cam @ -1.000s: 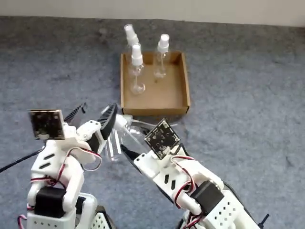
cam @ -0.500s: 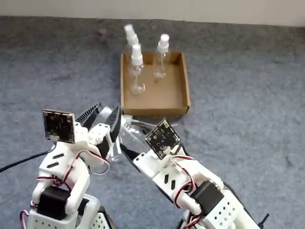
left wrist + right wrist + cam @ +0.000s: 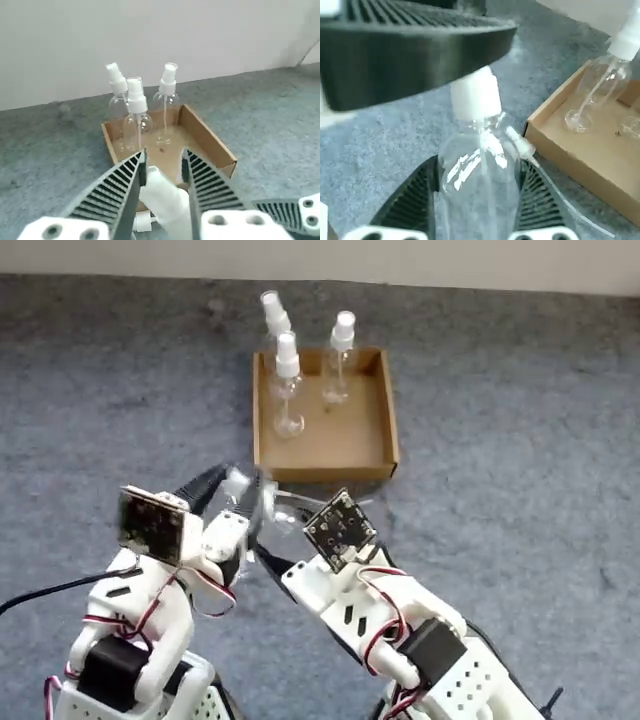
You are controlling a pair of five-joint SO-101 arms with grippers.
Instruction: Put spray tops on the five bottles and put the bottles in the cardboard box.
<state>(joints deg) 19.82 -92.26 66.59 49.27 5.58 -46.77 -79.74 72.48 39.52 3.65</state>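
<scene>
A clear bottle (image 3: pixel 481 200) stands between the fingers of my right gripper (image 3: pixel 479 167), which is shut on its body. My left gripper (image 3: pixel 163 156) is shut on a white spray top (image 3: pixel 161 196) that sits at this bottle's neck (image 3: pixel 475 95). In the high view both grippers meet just in front of the cardboard box (image 3: pixel 390 430), the left gripper (image 3: pixel 235 485) over the right gripper (image 3: pixel 262 532). Two capped bottles (image 3: pixel 288 390) (image 3: pixel 340 360) stand in the box. A third capped bottle (image 3: pixel 272 315) is at its far left corner; whether inside, I cannot tell.
A loose spray top with its thin tube (image 3: pixel 521 146) lies on the grey carpet beside the held bottle, close to the box's near wall (image 3: pixel 580 155). Open carpet spreads to the left and right of the box.
My left gripper was open to the left of the bottle. It has swung right over the bottle and shut on the spray top. The right arm has held still.
</scene>
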